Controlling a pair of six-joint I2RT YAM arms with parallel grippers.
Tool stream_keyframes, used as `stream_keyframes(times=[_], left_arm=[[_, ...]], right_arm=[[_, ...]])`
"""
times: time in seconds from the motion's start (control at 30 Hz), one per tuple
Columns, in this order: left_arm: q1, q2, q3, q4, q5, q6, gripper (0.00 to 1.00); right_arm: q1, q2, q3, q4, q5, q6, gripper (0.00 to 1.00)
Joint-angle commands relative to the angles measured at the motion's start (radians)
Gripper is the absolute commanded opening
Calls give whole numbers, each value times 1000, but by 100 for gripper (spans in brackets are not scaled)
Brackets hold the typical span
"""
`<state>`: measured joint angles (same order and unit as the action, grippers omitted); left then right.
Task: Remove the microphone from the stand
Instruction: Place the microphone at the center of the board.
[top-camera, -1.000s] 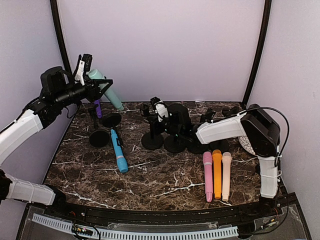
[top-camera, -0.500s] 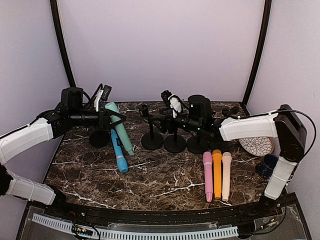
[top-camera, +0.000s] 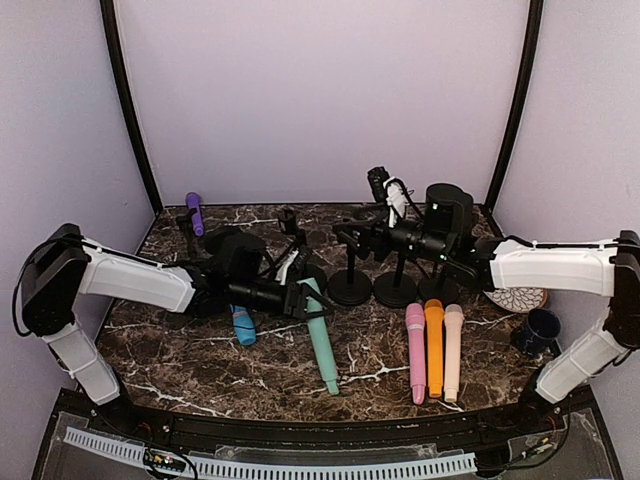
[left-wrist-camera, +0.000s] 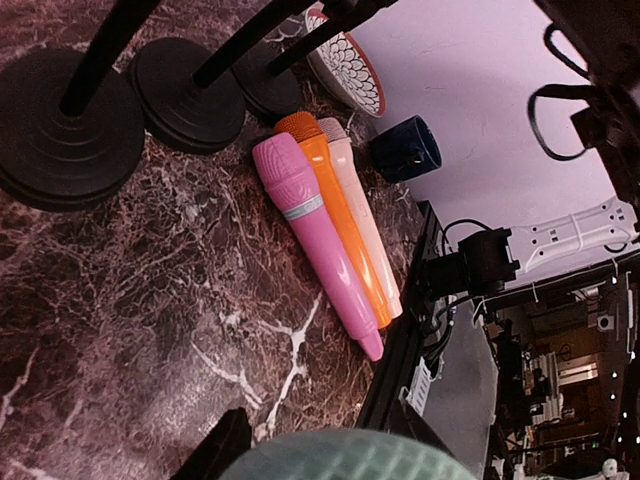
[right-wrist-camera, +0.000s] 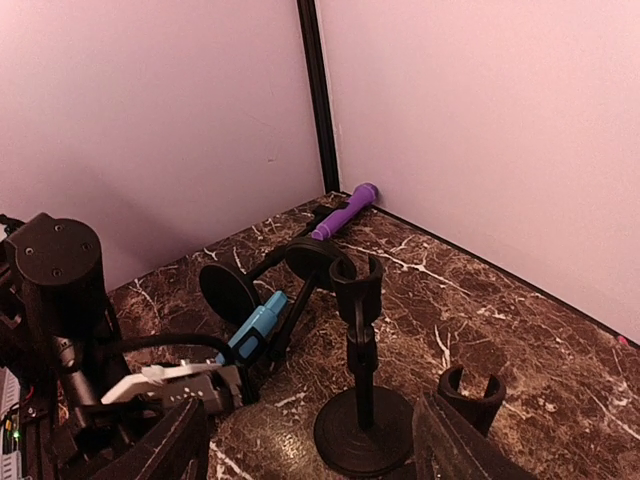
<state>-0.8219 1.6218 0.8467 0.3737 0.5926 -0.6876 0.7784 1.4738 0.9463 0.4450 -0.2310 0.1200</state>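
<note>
Now the left gripper (top-camera: 300, 297) is clamped on the head end of the teal mic (top-camera: 322, 345), clear of the stands (top-camera: 350, 290), its handle slanting toward the near edge low over the table (top-camera: 200, 350), touching or not I cannot tell; the right gripper (right-wrist-camera: 310, 405) hangs wide open.

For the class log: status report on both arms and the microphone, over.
Left gripper jaws shut on green microphone, clear of the stands, low at table. Right gripper jaws open, empty. Purple microphone not yet pulled.
</note>
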Motion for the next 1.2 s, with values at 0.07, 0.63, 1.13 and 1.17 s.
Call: stream_keyframes(times=[0.07, 0.63, 1.13, 1.17], left_arm=[[-68, 173, 136, 177, -60, -191, 5], [-114, 427, 279, 151, -225, -229, 44], [-115, 422, 280, 130, -236, -211, 65], [-114, 419, 277, 128, -240, -208, 65]], right_arm=[[-8, -114, -75, -19, 69, 10, 71], [-11, -226, -178, -8, 134, 60, 71], [-11, -209, -182, 2, 145, 81, 71], [-11, -209, -183, 2, 146, 82, 71]])
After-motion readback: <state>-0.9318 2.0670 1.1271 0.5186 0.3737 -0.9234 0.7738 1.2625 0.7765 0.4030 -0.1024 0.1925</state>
